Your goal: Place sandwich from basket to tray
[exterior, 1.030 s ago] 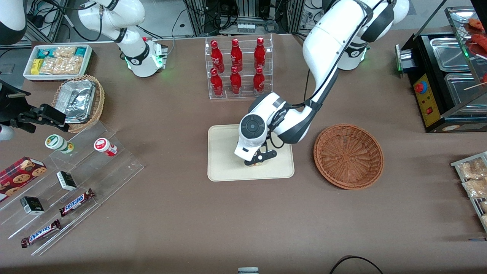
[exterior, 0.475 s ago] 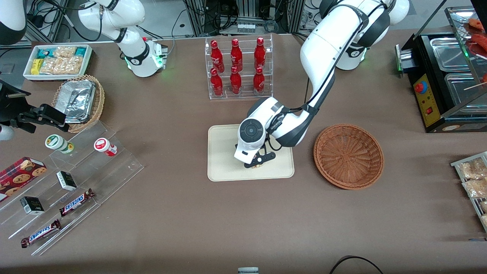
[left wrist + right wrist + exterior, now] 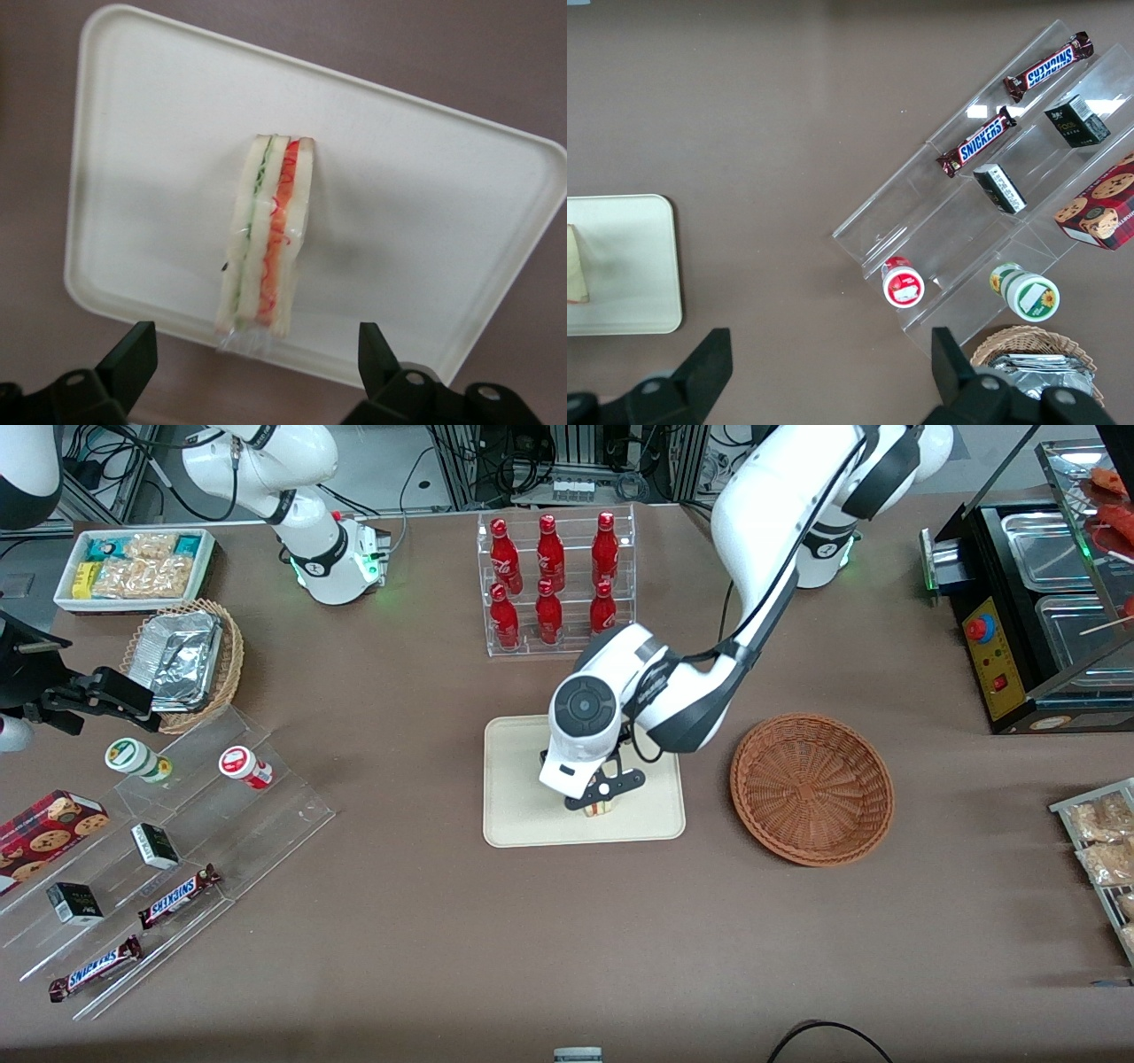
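The sandwich (image 3: pixel 267 239) lies on the cream tray (image 3: pixel 425 204), a pale bread wedge in clear wrap with red, orange and green filling on its edge. In the front view only a small part of the sandwich (image 3: pixel 601 809) shows under my gripper (image 3: pixel 601 793), near the tray's (image 3: pixel 518 797) edge nearest the camera. My gripper (image 3: pixel 252 354) is open and empty above the sandwich, its fingers (image 3: pixel 131 350) wide apart and clear of it. The reddish-brown wicker basket (image 3: pixel 811 786) stands empty beside the tray, toward the working arm's end.
A clear rack of red bottles (image 3: pixel 554 584) stands farther from the camera than the tray. Toward the parked arm's end are an acrylic stepped shelf with snacks (image 3: pixel 168 841), a tan basket with foil containers (image 3: pixel 184 660) and a white bin of snack packets (image 3: pixel 133 567). A black food warmer (image 3: pixel 1036 611) stands at the working arm's end.
My gripper has risen a little above the tray, leaving the sandwich lying on it. The wrist has shifted slightly away from the basket.
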